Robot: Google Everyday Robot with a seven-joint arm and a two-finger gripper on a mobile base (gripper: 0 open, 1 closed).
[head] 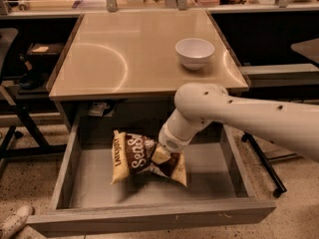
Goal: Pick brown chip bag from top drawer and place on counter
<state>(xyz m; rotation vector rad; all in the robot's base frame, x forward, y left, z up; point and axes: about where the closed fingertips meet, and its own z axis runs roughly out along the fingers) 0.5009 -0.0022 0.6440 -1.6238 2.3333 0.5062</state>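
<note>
The brown chip bag (130, 153) is in the open top drawer (149, 217), pinched and crumpled at its right half, with its left end tilted up and a shadow on the drawer bottom beneath it. My gripper (161, 156) reaches down into the drawer from the right and is shut on the bag's middle; the white wrist hides most of the fingers. The beige counter (124, 49) lies above the drawer.
A white bowl (194, 52) stands on the counter's right rear part. My white arm (259, 118) crosses the drawer's right side and the counter's front right corner. Chairs and desks stand to the left and right, and a shelf of items runs behind.
</note>
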